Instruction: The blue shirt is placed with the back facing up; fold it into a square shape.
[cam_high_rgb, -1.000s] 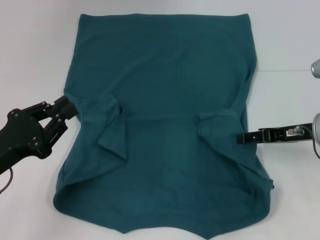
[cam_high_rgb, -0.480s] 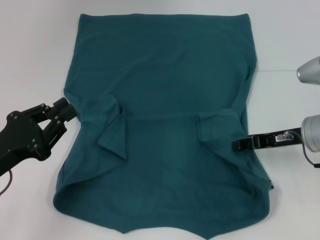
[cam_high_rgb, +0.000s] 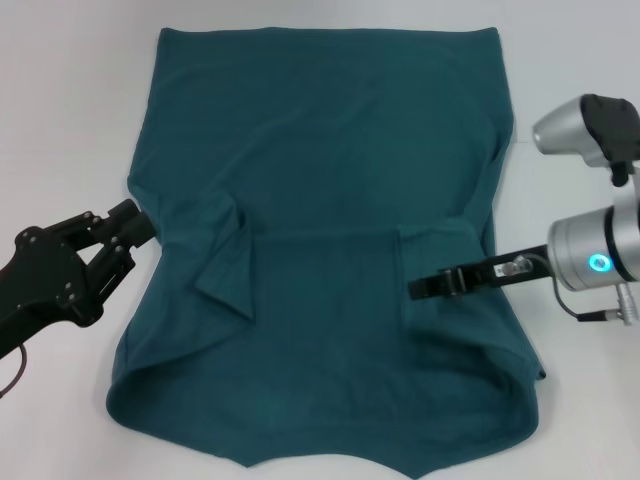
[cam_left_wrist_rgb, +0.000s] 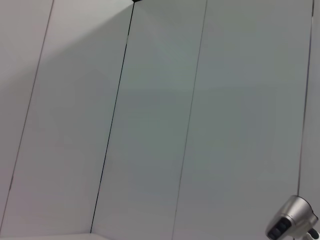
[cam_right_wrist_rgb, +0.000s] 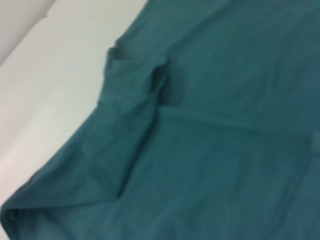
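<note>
The blue shirt (cam_high_rgb: 330, 230) lies flat on the white table (cam_high_rgb: 70, 100), plain side up, with both sleeves folded in over the body. My left gripper (cam_high_rgb: 132, 238) is open at the shirt's left edge, level with the folded left sleeve (cam_high_rgb: 225, 260), and holds nothing. My right gripper (cam_high_rgb: 428, 286) reaches in from the right, low over the shirt beside the folded right sleeve (cam_high_rgb: 435, 245). The right wrist view shows the shirt (cam_right_wrist_rgb: 215, 150) with the other folded sleeve (cam_right_wrist_rgb: 135, 100) at its far edge. The left wrist view shows no shirt.
The white table (cam_right_wrist_rgb: 50, 75) shows on both sides of the shirt. My right arm's silver body (cam_high_rgb: 595, 250) hangs over the table's right side. The left wrist view shows only wall panels (cam_left_wrist_rgb: 160, 125) and part of the right arm (cam_left_wrist_rgb: 292, 222).
My right gripper has moved left, from the shirt's right edge to over the shirt by the folded right sleeve. The left gripper has barely shifted. The shirt lies as before, except that the folded right sleeve spreads further down.
</note>
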